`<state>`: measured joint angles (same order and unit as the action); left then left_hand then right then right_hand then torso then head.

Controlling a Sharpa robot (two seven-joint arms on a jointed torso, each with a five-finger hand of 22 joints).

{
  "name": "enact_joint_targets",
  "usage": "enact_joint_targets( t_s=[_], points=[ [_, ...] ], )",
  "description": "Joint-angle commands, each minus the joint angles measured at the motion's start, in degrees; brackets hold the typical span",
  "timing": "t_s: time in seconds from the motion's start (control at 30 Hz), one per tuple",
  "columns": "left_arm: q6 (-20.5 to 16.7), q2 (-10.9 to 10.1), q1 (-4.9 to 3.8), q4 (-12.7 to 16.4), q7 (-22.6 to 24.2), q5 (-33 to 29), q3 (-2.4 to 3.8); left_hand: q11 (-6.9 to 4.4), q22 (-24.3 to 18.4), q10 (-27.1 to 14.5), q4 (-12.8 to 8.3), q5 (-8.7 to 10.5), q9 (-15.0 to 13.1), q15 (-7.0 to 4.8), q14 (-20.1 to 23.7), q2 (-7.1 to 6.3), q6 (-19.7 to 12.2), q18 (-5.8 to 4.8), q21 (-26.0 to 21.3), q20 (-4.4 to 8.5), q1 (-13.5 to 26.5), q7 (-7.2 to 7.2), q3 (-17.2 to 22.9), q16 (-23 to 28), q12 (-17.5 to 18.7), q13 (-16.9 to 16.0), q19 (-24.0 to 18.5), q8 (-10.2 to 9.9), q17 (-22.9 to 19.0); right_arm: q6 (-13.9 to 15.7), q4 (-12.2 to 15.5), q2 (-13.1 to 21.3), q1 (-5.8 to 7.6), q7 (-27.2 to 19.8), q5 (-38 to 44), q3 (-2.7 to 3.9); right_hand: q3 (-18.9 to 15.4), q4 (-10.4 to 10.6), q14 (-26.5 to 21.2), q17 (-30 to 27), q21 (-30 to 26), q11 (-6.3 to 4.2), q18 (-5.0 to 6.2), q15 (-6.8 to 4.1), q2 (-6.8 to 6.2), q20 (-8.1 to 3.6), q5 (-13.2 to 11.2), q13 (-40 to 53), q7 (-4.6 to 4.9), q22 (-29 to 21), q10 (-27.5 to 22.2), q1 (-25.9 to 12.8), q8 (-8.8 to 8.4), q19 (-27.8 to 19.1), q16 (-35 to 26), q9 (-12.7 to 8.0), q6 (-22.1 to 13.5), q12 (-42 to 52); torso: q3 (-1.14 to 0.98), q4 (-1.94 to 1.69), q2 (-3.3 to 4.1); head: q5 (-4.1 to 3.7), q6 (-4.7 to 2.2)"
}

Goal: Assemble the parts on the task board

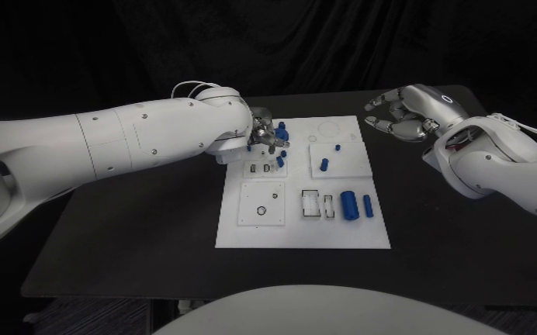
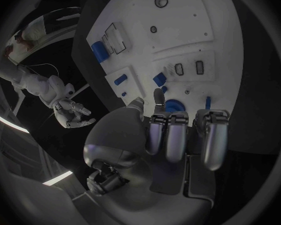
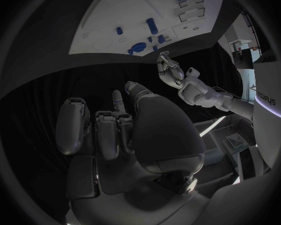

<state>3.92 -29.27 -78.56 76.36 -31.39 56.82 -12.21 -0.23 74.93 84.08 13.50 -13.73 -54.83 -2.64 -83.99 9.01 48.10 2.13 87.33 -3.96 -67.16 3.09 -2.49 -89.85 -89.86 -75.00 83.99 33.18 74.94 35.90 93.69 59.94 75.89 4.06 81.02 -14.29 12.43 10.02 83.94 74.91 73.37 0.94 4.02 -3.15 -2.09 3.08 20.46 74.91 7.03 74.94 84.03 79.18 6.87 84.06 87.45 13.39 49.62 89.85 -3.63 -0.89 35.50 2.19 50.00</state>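
**At the board's far-left corner: left hand over the parts**

At eleven o'clock on the board (image 1: pixel 302 230), the left hand (image 1: pixel 264 138) hangs over a cluster of blue parts (image 1: pixel 282 129), fingers curled down among them, probably to pick one. Whether it actually grips one I cannot tell. The parts lie just beyond its fingertips (image 2: pixel 158 96), touching or nearly. The right hand (image 1: pixel 405 115) waits off the board at two o'clock, fingers loosely apart, holding nothing, likely keeping clear.

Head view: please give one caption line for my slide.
Left hand works among blue parts on the white task board; right hand hovers aside.
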Motion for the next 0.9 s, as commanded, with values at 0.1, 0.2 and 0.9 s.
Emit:
enact_joint_targets(
  t_s=[0.1,0.2,0.9],
  points=[
    [-0.87,0.30,0.51,-0.28,0.87,2.53,0.06,-0.43,8.69,5.92,0.41,0.55,-1.97,-0.44,-6.01,-0.38,0.21,-0.31,-0.38,0.46,0.64,-0.18,0.38,-0.15,-0.14,-15.00,0.30,0.50,15.06,2.12,-0.04,-0.01,-0.19,-1.39,0.02,0.03,0.37,0.02,5.26,11.42,0.49,0.43,-0.63,0.53,0.29,0.39,0.54,15.09,-0.10,10.61,5.97,0.06,-0.19,0.32,0.20,-0.05,0.67,0.15,0.10,0.05,-0.05,0.03,0.00],
    [-0.85,0.51,0.87,-0.50,1.06,2.75,0.06,-0.45,8.68,5.92,0.53,0.59,-2.26,-0.47,-6.01,-0.35,0.00,-0.31,-0.40,0.50,0.77,-0.18,0.43,-0.15,-0.14,-15.00,0.29,0.34,15.06,2.24,-0.08,0.02,-0.21,-1.49,0.02,0.03,0.38,0.08,5.26,11.41,0.54,0.45,-0.64,0.55,0.31,0.40,0.57,15.09,-0.09,10.62,5.97,-0.04,-0.18,0.34,0.19,-0.05,0.76,0.15,0.23,0.05,-0.23,0.07,0.00],
    [-1.26,1.45,2.83,-2.73,1.77,2.96,0.06,-0.48,8.54,5.92,0.96,0.65,-2.77,-0.52,-6.01,-0.18,0.11,-0.27,-0.50,0.58,1.19,-0.21,0.53,-0.15,-0.14,-15.00,0.17,0.02,15.06,2.05,-0.41,-0.11,-0.27,-1.49,0.02,0.03,0.42,0.17,5.23,11.29,0.61,0.49,-0.65,0.58,0.35,0.43,0.61,15.09,-0.07,10.64,5.97,-0.17,-0.20,0.37,0.12,-0.07,0.80,0.15,0.34,-0.02,-0.57,-0.46,0.00]
  ],
)
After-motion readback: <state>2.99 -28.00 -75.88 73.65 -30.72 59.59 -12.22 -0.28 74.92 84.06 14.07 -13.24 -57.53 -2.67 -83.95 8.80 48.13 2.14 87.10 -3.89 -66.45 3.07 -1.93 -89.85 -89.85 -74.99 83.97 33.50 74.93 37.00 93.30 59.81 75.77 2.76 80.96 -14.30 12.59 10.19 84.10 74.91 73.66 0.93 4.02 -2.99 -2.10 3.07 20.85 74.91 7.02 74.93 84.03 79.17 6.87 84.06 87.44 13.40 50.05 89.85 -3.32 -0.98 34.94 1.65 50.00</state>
